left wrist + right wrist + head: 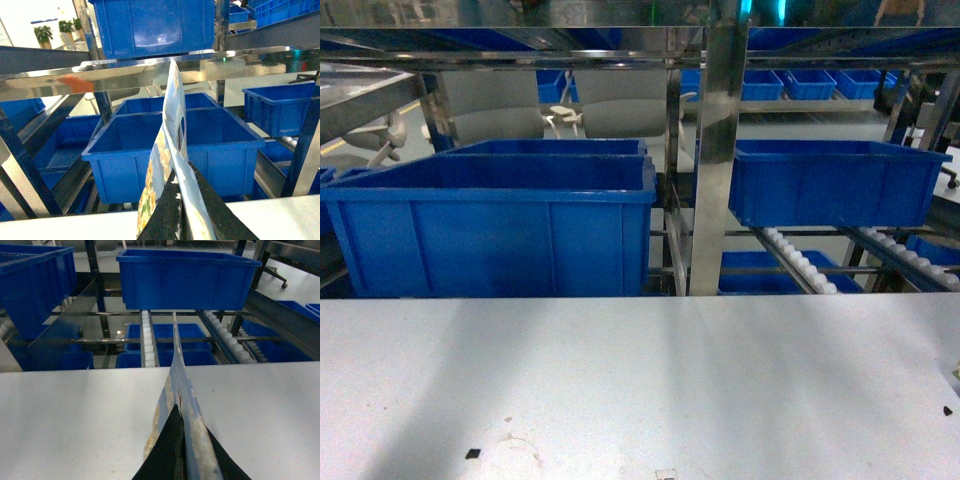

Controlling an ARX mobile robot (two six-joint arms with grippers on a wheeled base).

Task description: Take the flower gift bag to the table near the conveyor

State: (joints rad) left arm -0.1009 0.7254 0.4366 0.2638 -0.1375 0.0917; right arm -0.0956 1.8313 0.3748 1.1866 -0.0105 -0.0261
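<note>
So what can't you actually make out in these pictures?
- Flower gift bag: both wrist views show it nearly edge-on, so the print is partly hidden.
- Left claw and right claw: cut off by the bottom edge.
- Head view: no claws appear, only a sliver of the bag, the table and the conveyor.

table [640, 380] pale grey-white | bins [500, 225] blue | conveyor [720, 150] steel, white rollers | gift bag [167, 165] floral print

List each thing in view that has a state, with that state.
left tool: shut on flower gift bag
right tool: shut on flower gift bag
flower gift bag: flattened, held edge-up, off the table
large blue bin: open-topped, visible interior empty
table: bag not on it
</note>
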